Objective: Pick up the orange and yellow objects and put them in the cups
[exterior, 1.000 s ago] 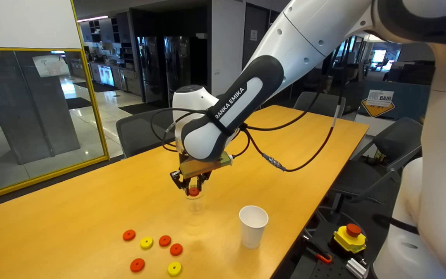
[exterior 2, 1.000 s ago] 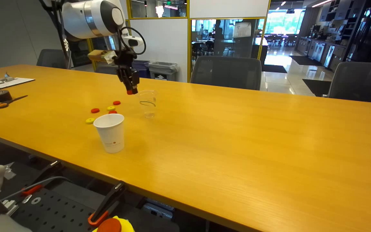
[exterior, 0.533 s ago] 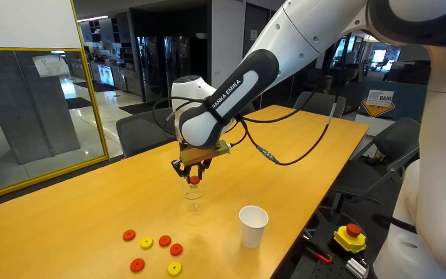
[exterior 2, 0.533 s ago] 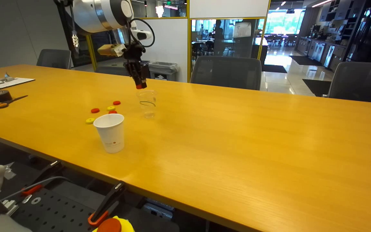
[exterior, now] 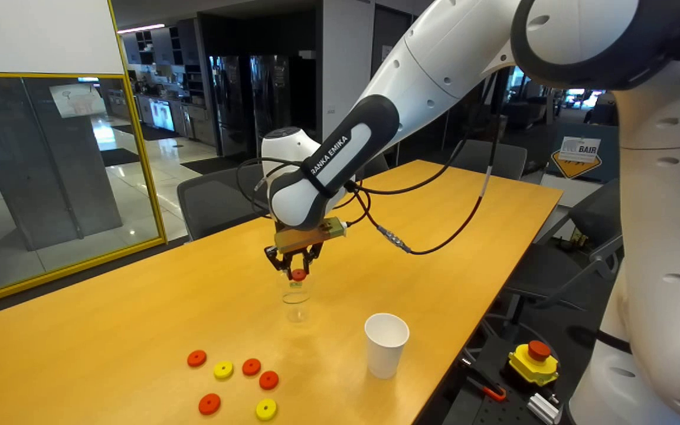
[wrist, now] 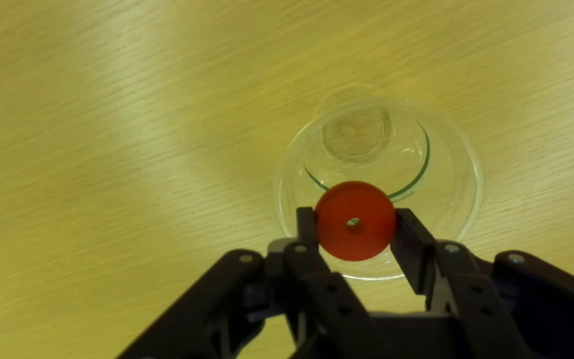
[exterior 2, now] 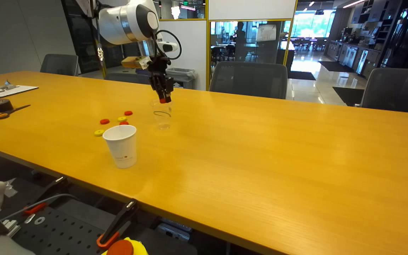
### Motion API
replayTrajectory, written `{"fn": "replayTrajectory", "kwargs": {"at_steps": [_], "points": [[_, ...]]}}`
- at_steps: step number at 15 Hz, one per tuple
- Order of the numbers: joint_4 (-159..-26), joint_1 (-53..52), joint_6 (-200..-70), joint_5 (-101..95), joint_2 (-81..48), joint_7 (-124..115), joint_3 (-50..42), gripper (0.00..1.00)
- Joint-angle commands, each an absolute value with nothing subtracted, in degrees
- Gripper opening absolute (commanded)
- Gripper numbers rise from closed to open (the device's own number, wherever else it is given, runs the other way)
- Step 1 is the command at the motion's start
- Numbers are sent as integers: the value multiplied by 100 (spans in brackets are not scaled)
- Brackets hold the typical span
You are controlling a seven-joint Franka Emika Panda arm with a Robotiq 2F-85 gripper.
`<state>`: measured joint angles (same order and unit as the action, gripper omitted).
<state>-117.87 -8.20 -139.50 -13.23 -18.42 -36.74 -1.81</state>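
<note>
Discs (exterior: 251,367), four red and two yellow, lie on the bench (exterior: 133,319) in an exterior view, toward seven o'clock from the clear cup (exterior: 296,313). At its mouth, the fingers (wrist: 414,249) are clamped on one more red disc (wrist: 359,207). Toward the clear cup's four o'clock stands the white cup (exterior: 384,354).

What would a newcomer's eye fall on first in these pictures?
Probably the red disc pinched in the tool, seen against the mouth of the clear cup in the wrist view. Next, in an exterior view, the four loose red discs and two yellow discs scattered on the table, with the white cup standing to their right in that picture.
</note>
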Motion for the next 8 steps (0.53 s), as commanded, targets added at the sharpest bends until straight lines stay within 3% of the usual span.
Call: {"fn": "replayTrajectory", "kwargs": {"at_steps": [1,4,8], "points": [[-11452,-811,-13820,-1193,-2022,-3480,-222,73],[-11466,-822,-13817,-1195,-1987,-3473,-230,97],[-11651,-915,-13851,-1303,-1733,-3589,-234,100]]}}
